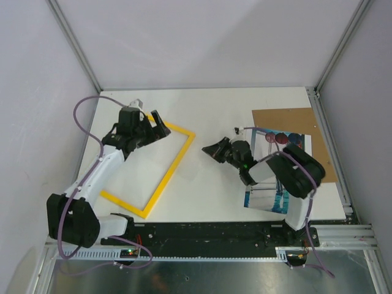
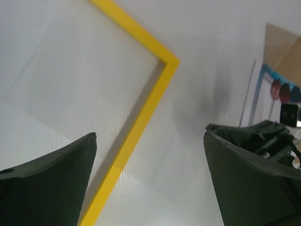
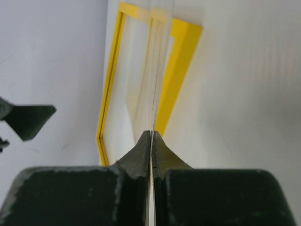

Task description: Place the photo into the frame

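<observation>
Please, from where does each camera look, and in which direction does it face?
Top external: above and behind the robot, looking down at the table; left arm and right arm show.
Left wrist: on the left arm, facing a corner of the frame; the open left gripper shows.
Right wrist: on the right arm, facing the frame; the right gripper, shut on a thin clear sheet, shows.
All three share the yellow frame.

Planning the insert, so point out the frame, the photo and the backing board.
frame (image 1: 169, 174): top view, long yellow rail at image right.
photo (image 1: 263, 199): top view, uncovered lower part.
backing board (image 1: 285, 119): top view, bare brown upper area.
</observation>
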Controlling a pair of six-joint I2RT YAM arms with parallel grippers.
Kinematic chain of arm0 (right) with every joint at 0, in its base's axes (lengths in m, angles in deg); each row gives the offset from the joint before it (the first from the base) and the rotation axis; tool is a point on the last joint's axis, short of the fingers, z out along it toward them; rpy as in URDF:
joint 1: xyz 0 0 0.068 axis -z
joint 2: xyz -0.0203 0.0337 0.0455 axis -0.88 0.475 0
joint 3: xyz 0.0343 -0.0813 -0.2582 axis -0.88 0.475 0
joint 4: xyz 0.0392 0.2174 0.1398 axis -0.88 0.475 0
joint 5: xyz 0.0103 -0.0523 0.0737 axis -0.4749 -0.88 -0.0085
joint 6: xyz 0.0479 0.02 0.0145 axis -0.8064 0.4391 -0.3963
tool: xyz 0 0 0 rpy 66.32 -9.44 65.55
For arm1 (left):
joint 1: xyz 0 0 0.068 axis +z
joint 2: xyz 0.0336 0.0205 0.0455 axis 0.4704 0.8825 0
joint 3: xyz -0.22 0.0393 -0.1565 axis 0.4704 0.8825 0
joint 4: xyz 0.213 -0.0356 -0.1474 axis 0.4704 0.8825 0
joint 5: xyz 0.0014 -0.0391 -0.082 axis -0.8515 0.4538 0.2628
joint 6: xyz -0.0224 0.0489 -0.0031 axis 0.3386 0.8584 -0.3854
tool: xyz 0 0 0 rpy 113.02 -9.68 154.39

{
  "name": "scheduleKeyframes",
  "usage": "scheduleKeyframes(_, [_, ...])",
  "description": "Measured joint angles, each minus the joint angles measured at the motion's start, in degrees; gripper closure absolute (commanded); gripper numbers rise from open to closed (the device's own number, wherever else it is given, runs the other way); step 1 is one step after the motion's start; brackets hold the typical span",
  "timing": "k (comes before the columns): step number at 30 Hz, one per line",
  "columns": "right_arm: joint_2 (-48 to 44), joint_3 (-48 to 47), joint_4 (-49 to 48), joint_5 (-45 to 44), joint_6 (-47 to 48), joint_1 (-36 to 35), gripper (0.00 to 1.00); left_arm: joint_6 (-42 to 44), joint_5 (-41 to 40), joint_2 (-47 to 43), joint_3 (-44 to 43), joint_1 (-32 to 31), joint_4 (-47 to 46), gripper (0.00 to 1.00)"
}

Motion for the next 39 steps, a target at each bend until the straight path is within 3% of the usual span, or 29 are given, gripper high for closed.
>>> scheduleKeyframes(9, [-27.4, 0.1, 23.4, 8.2, 9.2, 8.5, 1.0, 2.3, 3.2, 7.0, -13.3, 3.5, -2.8, 0.0])
scheduleKeyframes(17, [-46.6, -1.4, 44.1, 15.6, 15.9, 16.5, 1.0, 2.3, 20.7, 16.7, -16.8, 6.8, -11.1, 0.0])
scheduleKeyframes(25, [-53.9, -5.6, 56.1, 23.5, 18.5, 19.2, 1.0, 2.3, 37.2, 28.2, -22.7, 7.0, -16.6, 0.0])
scheduleKeyframes(39, [-55.1, -9.0, 58.9, 31.3, 17.9, 19.4, 1.0, 3.8, 52.1, 33.0, -25.4, 8.6, -19.2, 0.0])
